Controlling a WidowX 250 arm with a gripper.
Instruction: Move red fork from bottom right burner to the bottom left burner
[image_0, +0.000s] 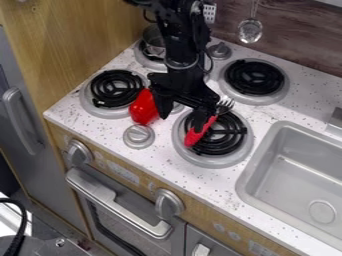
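Cabinet handle (200, 250) below bottom right burner (215, 161); red fork (199, 133) on it. Gripper (180, 120) spread wide, seemingly empty. Grasp step, I reckon: straddle fork, close, lift.

The fork (198, 132) is showing a red handle and silvery tines; black specks are dotting the white table (163, 148).
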